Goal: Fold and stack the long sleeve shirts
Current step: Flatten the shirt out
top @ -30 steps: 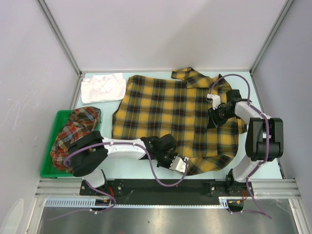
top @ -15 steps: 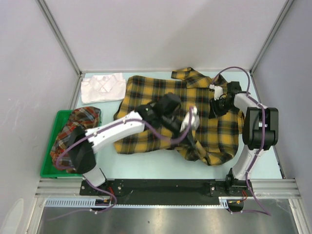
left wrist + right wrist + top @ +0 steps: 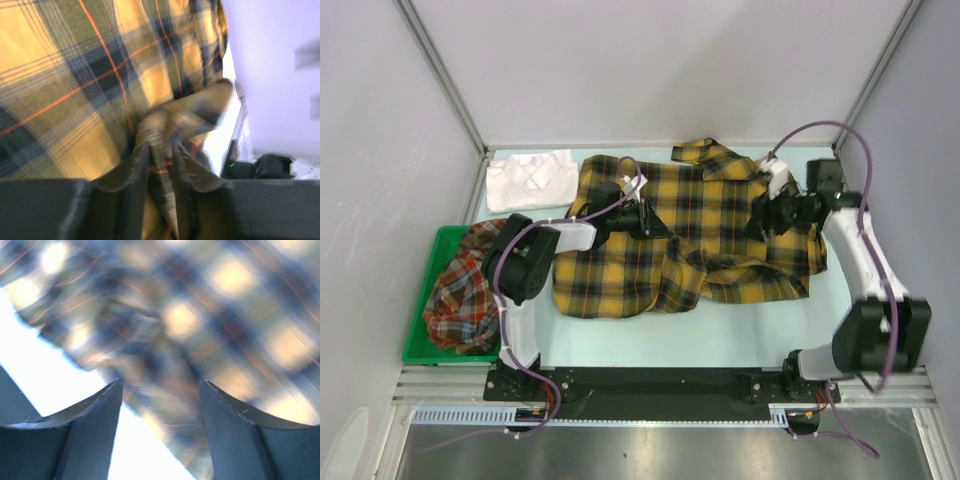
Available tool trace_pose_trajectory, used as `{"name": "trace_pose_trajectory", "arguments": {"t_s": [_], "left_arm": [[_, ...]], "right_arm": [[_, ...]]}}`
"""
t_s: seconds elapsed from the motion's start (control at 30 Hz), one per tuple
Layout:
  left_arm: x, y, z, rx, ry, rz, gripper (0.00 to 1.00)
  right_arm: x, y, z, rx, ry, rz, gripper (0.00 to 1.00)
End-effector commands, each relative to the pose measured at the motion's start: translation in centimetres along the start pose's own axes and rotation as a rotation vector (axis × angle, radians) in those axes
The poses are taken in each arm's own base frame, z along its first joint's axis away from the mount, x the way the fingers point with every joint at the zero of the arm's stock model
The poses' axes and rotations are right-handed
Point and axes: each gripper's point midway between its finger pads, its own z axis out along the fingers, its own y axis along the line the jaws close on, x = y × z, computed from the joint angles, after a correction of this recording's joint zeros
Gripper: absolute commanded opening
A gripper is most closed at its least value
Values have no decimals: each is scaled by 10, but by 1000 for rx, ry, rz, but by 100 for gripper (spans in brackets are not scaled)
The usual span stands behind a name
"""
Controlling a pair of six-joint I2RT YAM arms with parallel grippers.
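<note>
The yellow-and-black plaid shirt [image 3: 720,215] lies spread mid-table, its near right part bunched and folded over itself. My left gripper [image 3: 652,222] rests over its left-centre; in the left wrist view the gripper [image 3: 161,147] is just opening on a thin fold of this plaid cloth [image 3: 100,75]. My right gripper [image 3: 767,216] hovers over the shirt's right shoulder area. In the blurred right wrist view this gripper [image 3: 161,385] is open, with plaid cloth [image 3: 230,315] beyond it and nothing between its fingers. A folded white shirt [image 3: 531,180] sits at the back left. The red-orange plaid shirt [image 3: 468,288] lies crumpled in the bin.
A green plastic bin [image 3: 420,345] stands at the left near edge. Metal frame posts and grey walls close in the table on the left, back and right. Bare pale table [image 3: 650,335] shows between the shirt and the arm bases.
My left gripper carried the shirt's near hem up and back over the shirt, folding the lower part over. The right gripper opened and rose and drew slightly back.
</note>
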Motion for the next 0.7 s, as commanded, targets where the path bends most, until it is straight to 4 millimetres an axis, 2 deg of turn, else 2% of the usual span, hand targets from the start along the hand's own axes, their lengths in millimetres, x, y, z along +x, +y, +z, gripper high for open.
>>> {"name": "trace_pose_trajectory", "arguments": {"t_s": [0.0, 0.03, 0.07, 0.1, 0.13, 0.17, 0.23, 0.27, 0.33, 0.37, 0.4, 0.43, 0.47, 0.53, 0.57, 0.6, 0.63, 0.67], "left_arm": [[-26, -34, 13, 104, -35, 2, 38], [-27, -36, 10, 113, -31, 4, 48], [-26, -31, 3, 108, -28, -6, 51], [-24, -33, -3, 127, -18, 3, 55], [-25, -35, -12, 133, -18, 9, 64], [-29, -35, -29, 128, -37, 16, 68], [-24, -33, -49, 109, -24, 71, 77], [-27, -36, -69, 90, -45, 101, 78], [-14, -24, -88, 39, -15, 131, 78], [-8, -22, -105, 9, -17, 122, 78], [-5, -18, -112, -6, -18, 163, 78], [-4, -14, -122, -27, -28, 171, 78], [5, -14, -132, -44, -21, 193, 78], [10, -13, -144, -63, -25, 207, 78], [19, -9, -148, -77, -11, 218, 79], [18, -17, -154, -77, -26, 252, 79], [19, -16, -157, -92, -34, 260, 79], [24, -15, -160, -99, -31, 272, 79]], "right_arm": [[15, 99, 14, -183, -37, -178, 66], [20, 109, 18, -193, -34, -176, 66], [36, 117, 25, -212, -9, -168, 66], [37, 130, 34, -226, -2, -209, 67], [43, 134, 40, -220, 16, -186, 68], [48, 139, 46, -225, 31, -192, 70], [63, 148, 63, -216, 58, -220, 72], [67, 150, 68, -212, 60, -207, 72], [73, 159, 81, -241, 67, -186, 72], [73, 162, 84, -248, 70, -137, 72], [69, 164, 89, -253, 47, -124, 73], [76, 162, 95, -253, 67, -95, 75], [76, 161, 98, -247, 66, -67, 76], [83, 160, 108, -251, 85, -38, 77], [81, 156, 112, -239, 88, -31, 77], [80, 158, 115, -251, 90, 8, 77], [76, 156, 119, -250, 87, 26, 76], [84, 155, 126, -251, 132, 62, 75]]}}
